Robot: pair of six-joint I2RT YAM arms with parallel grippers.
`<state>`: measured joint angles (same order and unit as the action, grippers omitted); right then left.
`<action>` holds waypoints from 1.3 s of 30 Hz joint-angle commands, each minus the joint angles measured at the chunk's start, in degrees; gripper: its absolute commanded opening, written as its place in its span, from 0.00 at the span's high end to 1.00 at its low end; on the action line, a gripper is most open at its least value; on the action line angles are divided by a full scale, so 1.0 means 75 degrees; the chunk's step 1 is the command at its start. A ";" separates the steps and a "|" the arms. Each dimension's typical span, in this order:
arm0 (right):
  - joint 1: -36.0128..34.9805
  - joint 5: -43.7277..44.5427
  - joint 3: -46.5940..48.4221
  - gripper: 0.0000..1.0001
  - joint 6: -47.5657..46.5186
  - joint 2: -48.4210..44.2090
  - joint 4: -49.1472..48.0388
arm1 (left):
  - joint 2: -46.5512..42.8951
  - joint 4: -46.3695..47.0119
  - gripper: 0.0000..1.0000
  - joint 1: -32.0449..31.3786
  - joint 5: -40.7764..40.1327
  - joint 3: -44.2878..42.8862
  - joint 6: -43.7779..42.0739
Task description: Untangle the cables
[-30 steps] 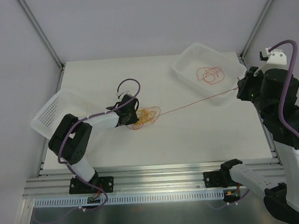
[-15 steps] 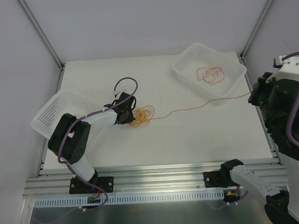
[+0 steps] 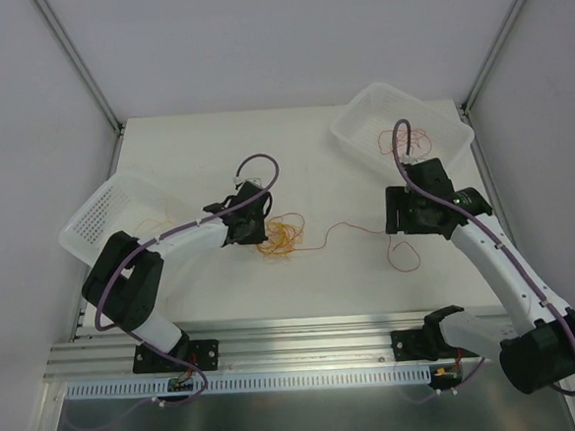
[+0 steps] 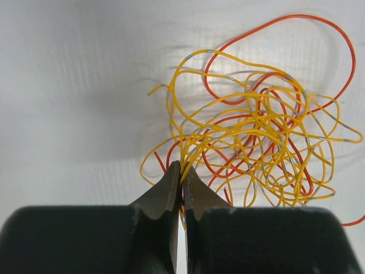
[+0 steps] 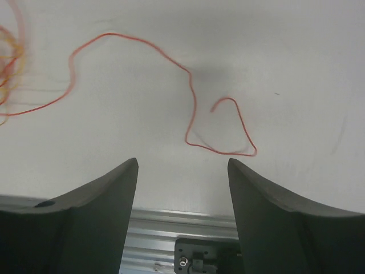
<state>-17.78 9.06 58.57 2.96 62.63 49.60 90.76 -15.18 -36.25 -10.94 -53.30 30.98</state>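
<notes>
1. Your matte white table (image 3: 351, 270) carries everything, with a perforated plastic basket (image 3: 355, 122) at its far right corner.
2. Your left gripper (image 4: 182, 171) is at the table's middle, clamped on yellow strands of the wiry, looping cables (image 4: 256, 142).
3. Your right gripper (image 5: 182, 165) hangs with its fingers apart over the table's right side, above a thin curling red strand (image 5: 193, 105).

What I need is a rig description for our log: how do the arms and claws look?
The left arm and right arm have white links and black joints, each trailed by a thick purple cable. The left claw and right claw have dark, matte, tapering fingers.
</notes>
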 commanded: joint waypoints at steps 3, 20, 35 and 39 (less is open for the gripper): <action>-0.0978 -0.3033 0.0136 0.29 -0.1598 0.0353 -0.1679 | -0.0195 -0.0343 1.00 -0.0334 0.0064 -0.0557 -0.0287; -0.2528 -0.5086 0.0453 0.28 -0.3067 0.4010 -0.3834 | -0.0090 -0.0414 1.00 -0.0545 0.0638 -0.0827 -0.0369; -0.2680 -0.5392 -0.0414 0.82 -0.2715 0.4096 -0.4283 | -0.0066 -0.0413 1.00 -0.0183 0.0662 -0.0792 0.0099; -0.2622 -0.4959 -0.0637 0.99 -0.2832 0.3183 -0.3674 | -0.0277 -0.0425 1.00 0.0262 0.0720 -0.0628 0.0298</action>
<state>-37.39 -29.54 54.11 -16.95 93.71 19.14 90.74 -18.28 -36.75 -5.96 -57.80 31.07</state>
